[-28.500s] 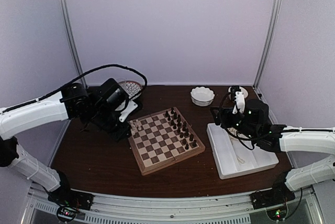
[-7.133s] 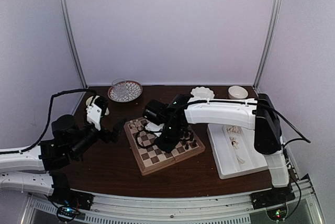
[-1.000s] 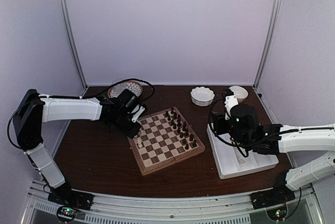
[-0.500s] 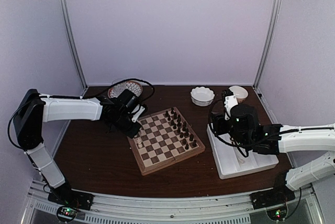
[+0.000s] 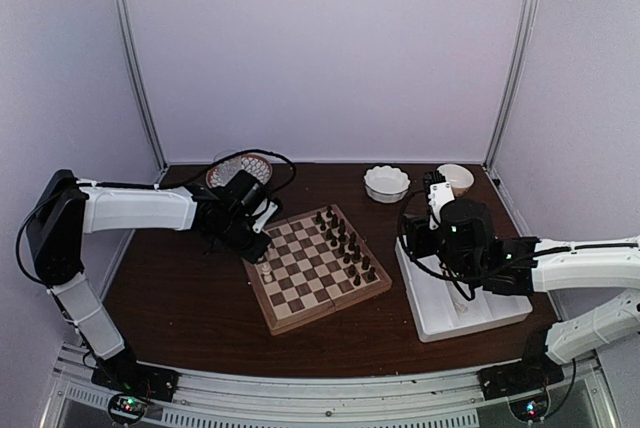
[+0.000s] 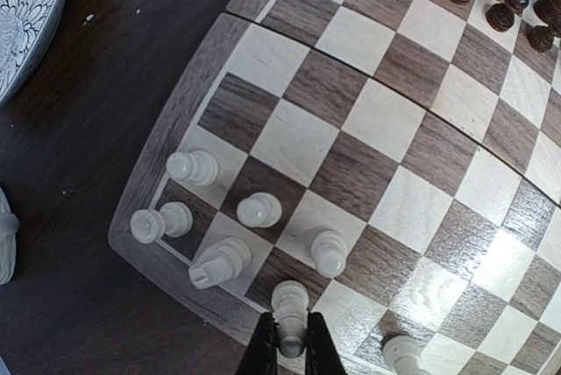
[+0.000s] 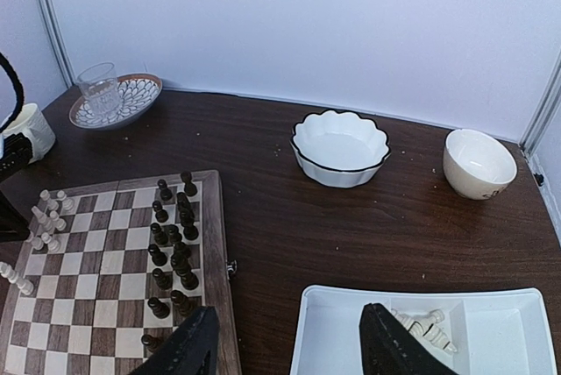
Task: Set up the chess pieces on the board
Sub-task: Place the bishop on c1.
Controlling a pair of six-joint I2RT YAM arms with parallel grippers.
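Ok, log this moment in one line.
left hand: shut on cream piece | where: edge of board | right hand: open over white tray | spare cream pieces: in tray

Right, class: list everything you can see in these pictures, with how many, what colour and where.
Table: one, dark brown, under everything.
Board: one, light and dark brown checks, mid-table.
Tray: one, white, right of the board.
White pieces: seven seen near the board's left corner, a few more in the tray.
Dark pieces: many, dark brown, two rows along the board's right side.
Bowl: one, white, scalloped, behind the board.
Cup: one, cream, far right.
Plate: one, patterned, far left.
Glass: one, clear, on the plate.
Left pincer: black, shut on a white piece at the board's edge.
Right pincer: black, open, above the tray.
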